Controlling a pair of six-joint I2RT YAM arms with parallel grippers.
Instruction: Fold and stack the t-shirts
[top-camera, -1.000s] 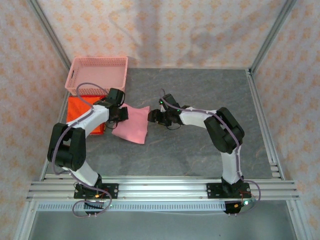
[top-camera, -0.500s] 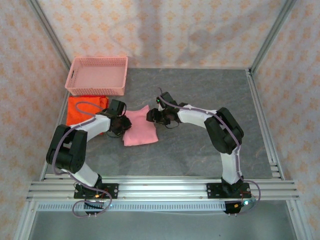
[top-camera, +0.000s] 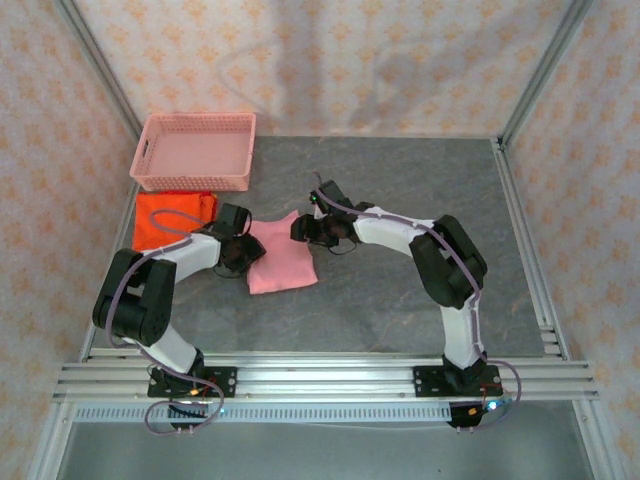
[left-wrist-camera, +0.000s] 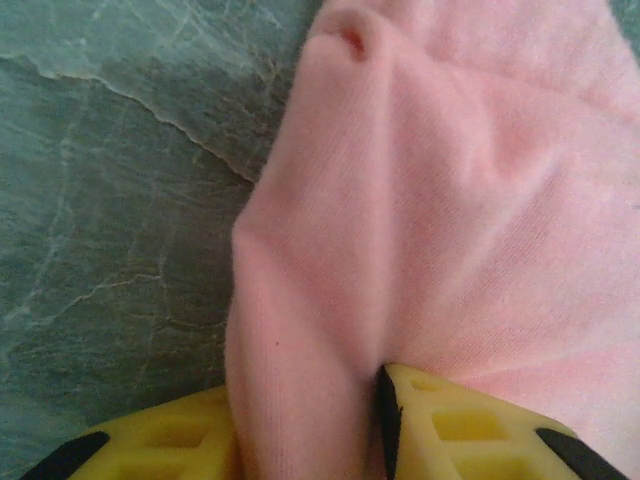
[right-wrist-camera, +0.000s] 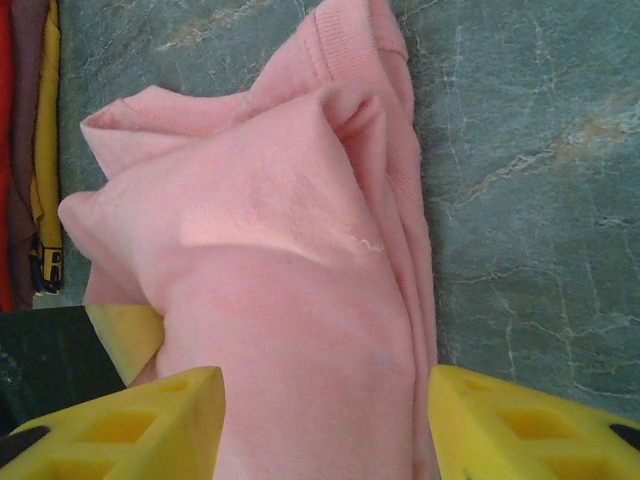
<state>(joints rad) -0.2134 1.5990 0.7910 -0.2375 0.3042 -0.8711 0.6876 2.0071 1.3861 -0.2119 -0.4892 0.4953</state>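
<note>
Tee (top-camera: 283, 266) lowered, pinched in L hand (top-camera: 245, 255), R hand (top-camera: 302, 231) part open above it

Top view: bright, even, diffuse light from above. Short soft shadows fall under the left arm (top-camera: 180, 250) and right arm (top-camera: 400, 235) on the grey stone-patterned worktop (top-camera: 400, 300), and a faint broad shadow lies on the patterned far wall (top-camera: 350, 60). Focus is sharp throughout. The aluminium frame posts (top-camera: 100, 70) splay outward toward the corners.

Left wrist view: soft overall. The weave of the light pink cloth t-shirt (left-wrist-camera: 450, 200) is smeared, and the left arm's yellow fingers (left-wrist-camera: 470, 425) are blurred.

Right wrist view: crisper, with the cloth ribbing legible. The right arm's yellow fingers (right-wrist-camera: 140, 420) are out of focus, and there is deep shadow at lower left.
</note>
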